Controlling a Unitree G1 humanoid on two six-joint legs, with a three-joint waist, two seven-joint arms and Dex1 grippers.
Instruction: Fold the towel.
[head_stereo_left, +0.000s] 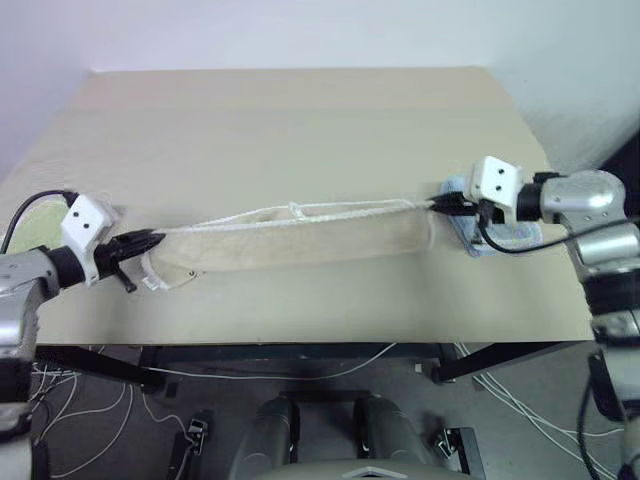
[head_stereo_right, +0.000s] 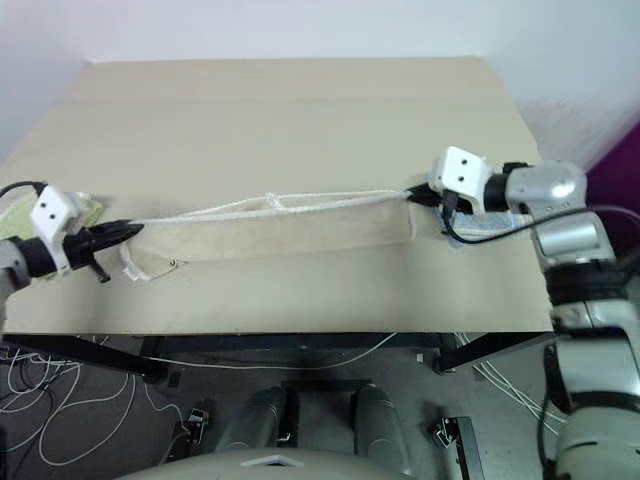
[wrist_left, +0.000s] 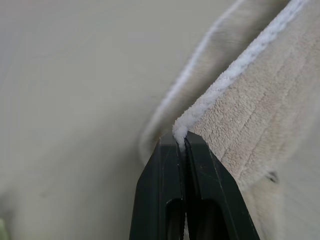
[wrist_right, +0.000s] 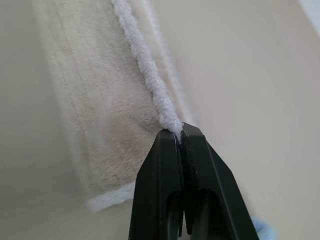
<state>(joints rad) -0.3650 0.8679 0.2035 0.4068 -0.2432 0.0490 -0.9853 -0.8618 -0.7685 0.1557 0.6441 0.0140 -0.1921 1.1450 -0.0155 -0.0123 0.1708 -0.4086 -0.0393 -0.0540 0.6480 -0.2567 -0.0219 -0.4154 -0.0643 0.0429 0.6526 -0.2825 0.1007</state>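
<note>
Towel held stretched between both grippers, mid-fold.

The towel (head_stereo_left: 300, 240) spans the table (head_stereo_left: 300, 120) near its front edge, doubled into a long band. Left gripper (head_stereo_left: 155, 240) and right gripper (head_stereo_left: 437, 205) each pinch the white corded edge, fingers pressed tight on it. Judged: one lengthwise fold made; laying down and further folds remain.

Both eye views look forward and down from the head over the whole table (head_stereo_left: 300, 110), sharing the towel (head_stereo_left: 300, 240) stretched between the arms. Each wrist view sits very close behind its own gripper, left (wrist_left: 184, 142) and right (wrist_right: 180, 134), looking along the fingers at the pinched towel edge.
</note>
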